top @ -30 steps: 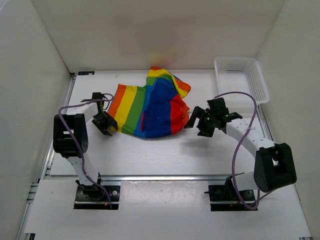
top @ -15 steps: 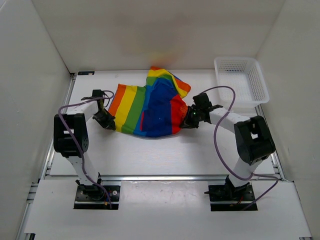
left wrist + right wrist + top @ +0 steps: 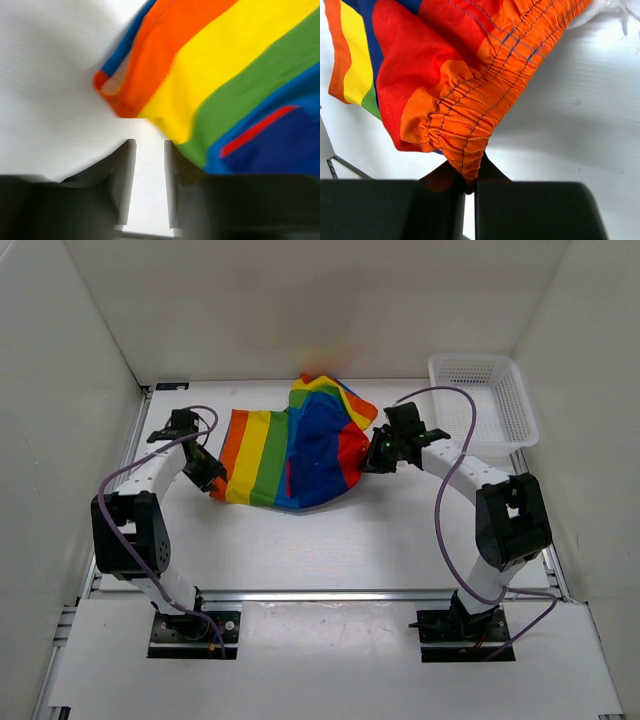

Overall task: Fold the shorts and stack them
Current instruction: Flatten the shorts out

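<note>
Rainbow shorts (image 3: 295, 455) were pinched tight in the right claw (image 3: 469, 186); the left claw (image 3: 150, 150) was a little open and empty, so pulling might drag them crooked and bunched

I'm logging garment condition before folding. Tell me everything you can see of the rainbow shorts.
The shorts are soft cloth in broad red, orange, yellow, green and blue stripes, with a gathered orange elastic waistband. They lie crumpled and unfolded on the white table. The right gripper is shut on a waistband corner; the left gripper sits beside the hem, jaws apart.
</note>
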